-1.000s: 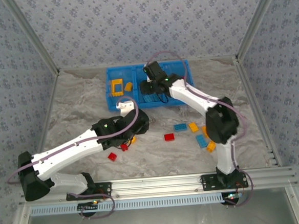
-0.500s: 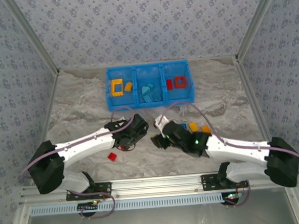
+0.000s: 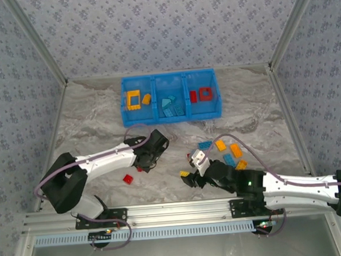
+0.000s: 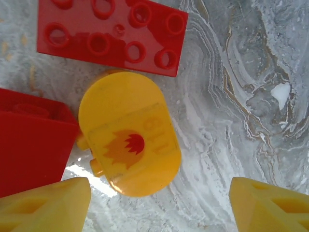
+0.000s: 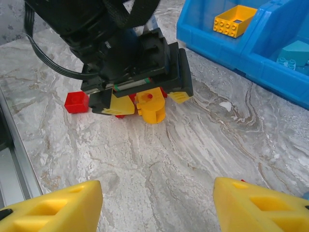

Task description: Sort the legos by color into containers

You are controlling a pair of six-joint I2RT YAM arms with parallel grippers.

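Note:
My left gripper (image 3: pixel 145 163) stands open, low over the table left of centre. In the left wrist view its gripper (image 4: pixel 159 208) has a round yellow lego (image 4: pixel 129 140) with a flame print lying just ahead of the fingertips, untouched. A red eight-stud lego (image 4: pixel 111 34) lies beyond it and another red lego (image 4: pixel 29 140) to its left. My right gripper (image 3: pixel 188 176) is open and empty near the front centre, facing the left gripper. The right wrist view shows its gripper (image 5: pixel 157 208) over bare table, the yellow lego (image 5: pixel 152 113) ahead. The blue containers (image 3: pixel 156 118) stand at the back.
A loose red lego (image 3: pixel 128 178) lies near the left arm. Several blue and orange legos (image 3: pixel 229 159) are scattered right of centre. The bin holds orange pieces (image 3: pixel 134 99) left, blue (image 3: pixel 169 104) in the middle, red (image 3: pixel 205 94) right. A metal rail (image 3: pixel 182 209) edges the front.
The right arm has swung back from above the bin's middle compartment to above the table's front centre, its jaws wider. The left gripper has settled lower over the round yellow lego.

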